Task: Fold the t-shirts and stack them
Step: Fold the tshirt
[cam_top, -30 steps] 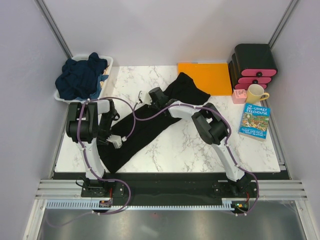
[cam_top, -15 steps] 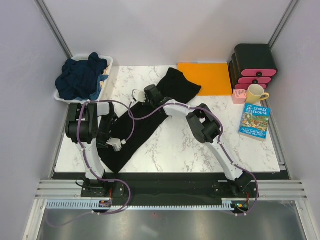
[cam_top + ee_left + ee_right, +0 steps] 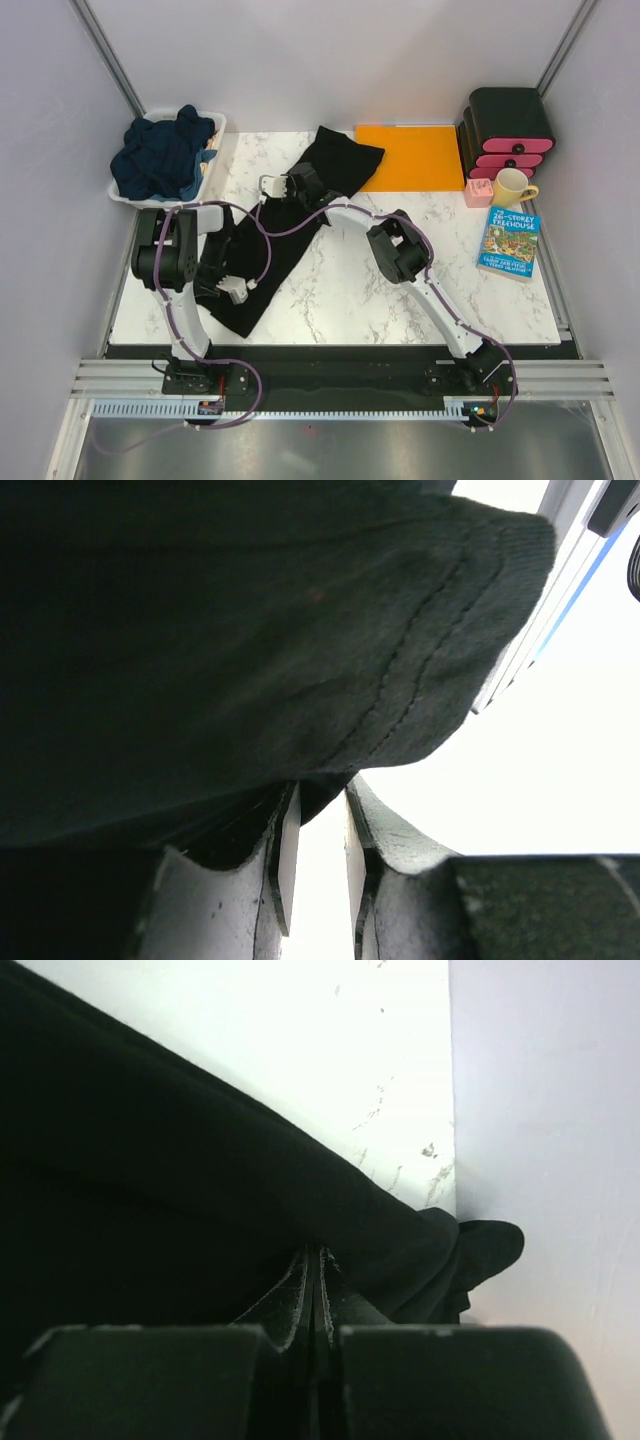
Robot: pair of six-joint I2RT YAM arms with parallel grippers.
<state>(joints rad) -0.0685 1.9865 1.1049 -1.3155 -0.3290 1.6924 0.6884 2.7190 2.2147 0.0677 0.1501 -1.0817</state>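
A black t-shirt (image 3: 285, 245) lies stretched in a long diagonal band across the marble table, from the back centre down to the near left. My right gripper (image 3: 285, 187) is shut on its far end; in the right wrist view the cloth (image 3: 200, 1190) fills the frame around the closed jaws (image 3: 316, 1260). My left gripper (image 3: 238, 291) is at the near end. In the left wrist view the hemmed edge (image 3: 250, 630) is tucked between the fingertips (image 3: 320, 800), with a narrow gap lower down. Dark navy t-shirts (image 3: 165, 150) are heaped in a basket.
The white basket (image 3: 215, 125) stands at the back left corner. An orange sheet (image 3: 415, 155) lies at the back, its left edge touched by the shirt. Black and pink drawers (image 3: 508, 130), a yellow mug (image 3: 512, 187), a pink block (image 3: 478, 193) and a book (image 3: 508, 242) sit at the right.
My right gripper has dragged the shirt's far end toward the back left, away from the orange sheet's front. The left gripper has shifted slightly nearer, and the band now runs steeper.
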